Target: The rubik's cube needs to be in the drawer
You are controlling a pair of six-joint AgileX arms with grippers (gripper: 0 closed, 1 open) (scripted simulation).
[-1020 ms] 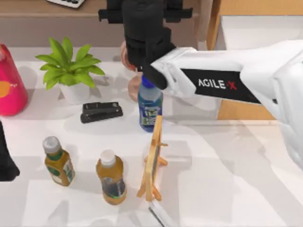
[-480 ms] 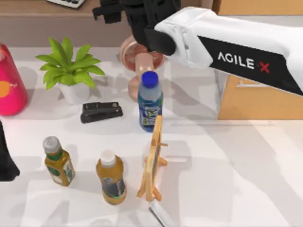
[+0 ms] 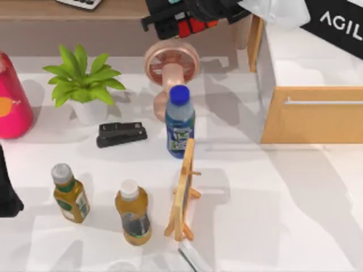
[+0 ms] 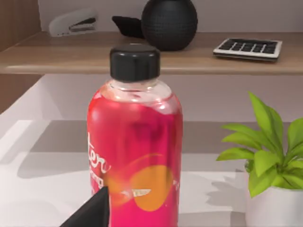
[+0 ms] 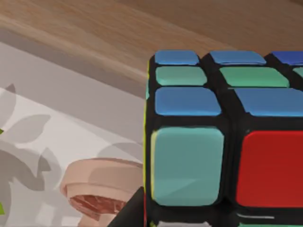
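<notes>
1. Above the back of the table, at the top view's upper edge, the right gripper is clenched around the rubik's cube, whose red stickers show between the black fingers.
2. From the right wrist view, the rubik's cube sits close to the camera with blue, green and red squares facing it, and the long wooden shelf runs behind it.
3. Just below the held cube stands a pink fan; the same fan appears under the cube from the wrist camera.
4. To the right, the drawer lies open, its white inside bare and its silver bar handle on the front panel; the cube hangs to the left of it, not over it.
5. On the table stand a potted plant, a black stapler, a blue-capped bottle, two amber bottles and a small wooden easel.
6. At the far left edge, the left arm sits parked beside a pink bottle; whether its fingers are apart, I cannot tell.
</notes>
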